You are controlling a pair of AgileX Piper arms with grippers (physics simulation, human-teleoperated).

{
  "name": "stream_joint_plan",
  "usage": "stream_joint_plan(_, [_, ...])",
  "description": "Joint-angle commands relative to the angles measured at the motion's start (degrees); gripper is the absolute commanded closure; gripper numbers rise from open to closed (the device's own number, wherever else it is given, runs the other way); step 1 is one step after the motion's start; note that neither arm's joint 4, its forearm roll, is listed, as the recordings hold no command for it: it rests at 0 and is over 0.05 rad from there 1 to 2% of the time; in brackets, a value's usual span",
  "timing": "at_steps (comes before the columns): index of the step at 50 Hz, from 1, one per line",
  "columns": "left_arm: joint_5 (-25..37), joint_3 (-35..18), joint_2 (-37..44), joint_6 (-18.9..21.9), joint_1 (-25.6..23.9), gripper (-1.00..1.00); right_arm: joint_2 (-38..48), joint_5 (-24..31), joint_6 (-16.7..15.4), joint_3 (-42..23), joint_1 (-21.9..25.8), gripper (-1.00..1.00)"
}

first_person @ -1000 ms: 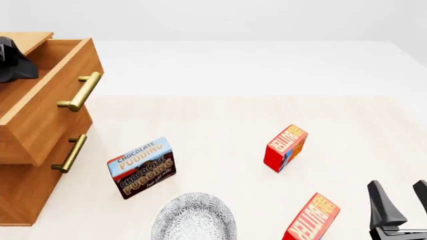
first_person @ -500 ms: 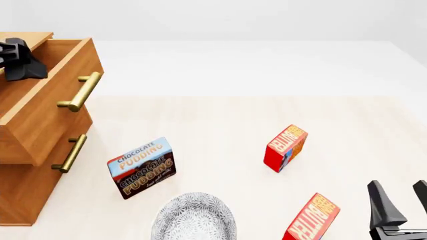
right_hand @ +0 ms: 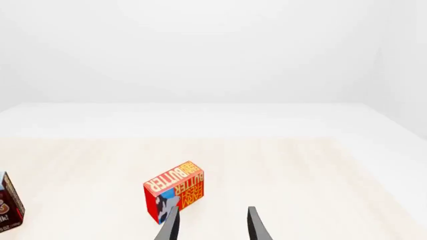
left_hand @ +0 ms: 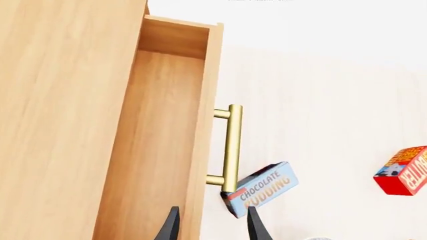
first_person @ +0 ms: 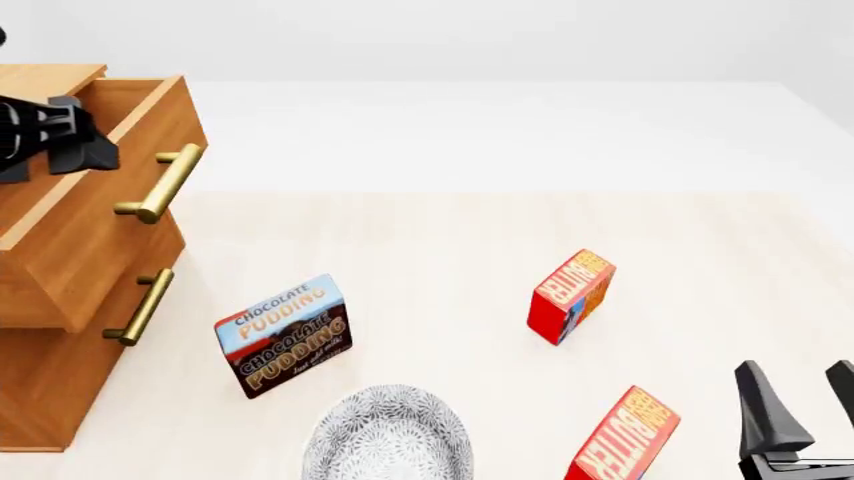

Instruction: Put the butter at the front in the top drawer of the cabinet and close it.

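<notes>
Rising and swinging rightward, the left gripper (first_person: 80, 140) is still over the open top drawer.

Its fingers (left_hand: 171, 226) stand apart, empty, above the warm-brown wooden drawer (first_person: 114, 190) of the cabinet (first_person: 54, 390), probably left open for loading. Right fingers (right_hand: 257, 225), apart and empty, wait beside the front red butter carton (first_person: 625, 440) on the table (first_person: 441, 240).

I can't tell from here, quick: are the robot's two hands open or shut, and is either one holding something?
Left gripper: open, holding nothing, above the open top drawer.
Right gripper: open, holding nothing, low over the table.
</notes>
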Motion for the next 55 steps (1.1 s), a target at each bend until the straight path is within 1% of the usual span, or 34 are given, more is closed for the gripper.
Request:
stream_joint_plan(1, [-2.1, 1.5, 0.5, -0.8, 0.8, -1.00, 0.0, 0.0, 0.0, 0.0, 0.0, -1.00])
stream_joint_plan(29, [-5.9, 6.4, 1.7, -1.9, 0.5, -1.00, 0.0, 0.0, 0.0, 0.0, 0.0, -1.00])
stream_joint_plan(36, [-6.8, 7.0, 2.3, -2.3, -1.1, -1.00, 0.0, 0.0, 0.0, 0.0, 0.0, -1.00])
stream_joint_plan(48, [-7.3, 7.4, 3.0, -2.4, -2.1, -1.00, 0.0, 0.0, 0.0, 0.0, 0.0, -1.00])
stream_joint_plan(55, [-7.6, 7.6, 3.6, -2.5, -3.8, -1.00, 0.0, 0.0, 0.0, 0.0, 0.0, -1.00])
